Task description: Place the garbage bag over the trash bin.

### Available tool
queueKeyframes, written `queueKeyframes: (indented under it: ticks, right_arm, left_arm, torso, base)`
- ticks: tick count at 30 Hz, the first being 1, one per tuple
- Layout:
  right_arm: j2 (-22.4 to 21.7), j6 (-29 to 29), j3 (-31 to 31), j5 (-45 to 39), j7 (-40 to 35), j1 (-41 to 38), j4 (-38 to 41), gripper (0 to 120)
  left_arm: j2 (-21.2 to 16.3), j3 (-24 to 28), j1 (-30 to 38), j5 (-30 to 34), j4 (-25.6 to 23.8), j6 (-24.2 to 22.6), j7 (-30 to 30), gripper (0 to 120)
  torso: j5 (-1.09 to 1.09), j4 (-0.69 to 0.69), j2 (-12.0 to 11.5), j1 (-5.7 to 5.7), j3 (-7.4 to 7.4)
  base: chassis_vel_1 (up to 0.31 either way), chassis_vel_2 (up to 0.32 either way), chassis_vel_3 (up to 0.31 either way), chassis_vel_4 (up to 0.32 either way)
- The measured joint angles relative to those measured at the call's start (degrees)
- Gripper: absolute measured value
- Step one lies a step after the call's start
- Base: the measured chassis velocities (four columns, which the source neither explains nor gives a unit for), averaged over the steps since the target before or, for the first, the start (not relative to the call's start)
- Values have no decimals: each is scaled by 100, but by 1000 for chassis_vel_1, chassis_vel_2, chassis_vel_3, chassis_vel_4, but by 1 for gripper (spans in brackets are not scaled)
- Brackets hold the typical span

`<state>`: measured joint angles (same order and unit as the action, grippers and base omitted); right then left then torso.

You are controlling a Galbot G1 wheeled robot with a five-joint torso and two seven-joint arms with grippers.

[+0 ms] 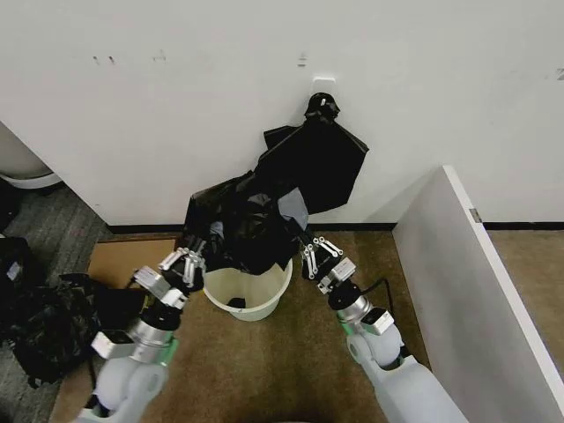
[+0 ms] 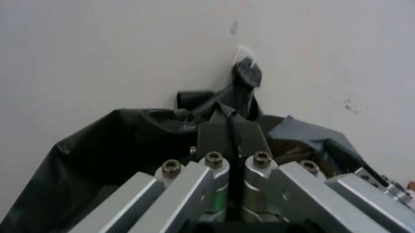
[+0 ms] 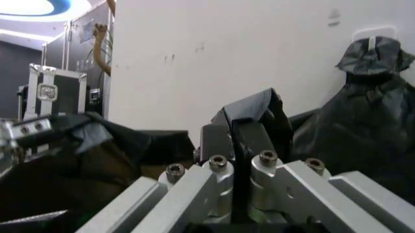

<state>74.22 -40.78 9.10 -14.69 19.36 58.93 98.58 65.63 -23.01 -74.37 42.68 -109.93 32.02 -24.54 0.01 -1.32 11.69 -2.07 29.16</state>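
White wall, brown floor | garbage bag [image 1: 251, 225] held spread just above trash bin [image 1: 264, 295], not yet over the rim | left gripper [image 1: 188, 262] and right gripper [image 1: 313, 256] each clamped on a bag edge | next: lower mouth around rim | bin's far rim hidden by bag.

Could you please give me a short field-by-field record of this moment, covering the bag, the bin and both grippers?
garbage bag: held spread above the bin, mouth not yet around the rim
trash bin: upright on the floor by the wall
left gripper: shut on the bag's left edge
right gripper: shut on the bag's right edge
black bundle: hanging on the wall
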Motion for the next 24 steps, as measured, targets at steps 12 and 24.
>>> queueKeyframes:
  ticks: [12,24]
  right_arm:
    - [-70,-218,-204,418,59,325,-539,0]
    - [-48,-1,-390,545,-371,397,-659,0]
  left_arm:
    - [24,281,-229,-75,566,195,-32,0]
    - [-55,250,-531,-584,674,295,470,0]
  torso:
    - [0,0,0,0,0]
    - [-1,0,0,0,-1]
  base:
    - [0,0,0,0]
    - [0,0,0,0]
